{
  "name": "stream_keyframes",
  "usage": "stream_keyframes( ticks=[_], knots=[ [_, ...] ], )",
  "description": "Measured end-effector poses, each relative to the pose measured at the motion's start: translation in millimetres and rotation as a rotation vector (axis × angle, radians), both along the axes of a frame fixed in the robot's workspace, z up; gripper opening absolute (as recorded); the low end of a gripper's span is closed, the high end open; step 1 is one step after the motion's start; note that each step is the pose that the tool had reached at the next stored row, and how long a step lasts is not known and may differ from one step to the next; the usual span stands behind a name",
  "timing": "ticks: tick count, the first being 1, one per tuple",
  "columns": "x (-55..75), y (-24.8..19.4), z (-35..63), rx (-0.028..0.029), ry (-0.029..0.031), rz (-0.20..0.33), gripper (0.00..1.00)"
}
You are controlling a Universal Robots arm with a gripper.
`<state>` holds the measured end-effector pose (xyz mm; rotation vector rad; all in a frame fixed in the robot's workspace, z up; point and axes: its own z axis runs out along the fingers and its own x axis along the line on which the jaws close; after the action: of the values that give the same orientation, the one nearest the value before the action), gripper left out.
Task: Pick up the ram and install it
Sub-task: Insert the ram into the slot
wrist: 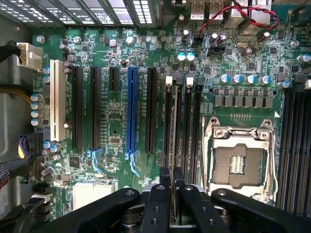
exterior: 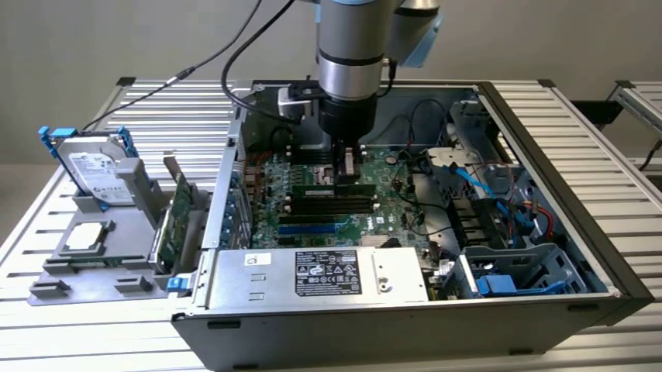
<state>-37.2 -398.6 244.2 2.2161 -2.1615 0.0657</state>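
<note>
The ram (exterior: 333, 188) is a thin green stick with black chips, held level over the motherboard inside the open computer case (exterior: 579, 194). My gripper (exterior: 349, 172) reaches straight down from above and is shut on the ram's middle. In the wrist view the ram (wrist: 174, 126) shows edge-on as a thin strip running away from the gripper (wrist: 173, 187), lined up along the black memory slots (wrist: 187, 131). Whether it touches a slot or hovers just above it, I cannot tell. More of these memory slots (exterior: 331, 205) lie just in front of the stick in the exterior view.
An open CPU socket (wrist: 238, 155) sits beside the slots. The power supply (exterior: 321, 275) fills the case's near side, with blue cables (exterior: 470, 174) and drive cages toward the exterior view's right. Outside, a grey stand holds a hard drive (exterior: 98, 170) and a green expansion card (exterior: 178, 217).
</note>
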Motion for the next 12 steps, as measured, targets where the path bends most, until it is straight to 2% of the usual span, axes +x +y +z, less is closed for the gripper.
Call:
stream_keyframes(
  ticks=[3, 7, 12],
  knots=[
    [-0.2, 0.0, -1.7, -0.0033, 0.0004, 0.003, 0.14],
    [-0.2, 0.3, -3.1, -0.0117, 0.0033, 0.013, 0.14],
    [-0.2, 0.6, -4.8, -0.0156, 0.0033, 0.022, 0.14]
  ],
)
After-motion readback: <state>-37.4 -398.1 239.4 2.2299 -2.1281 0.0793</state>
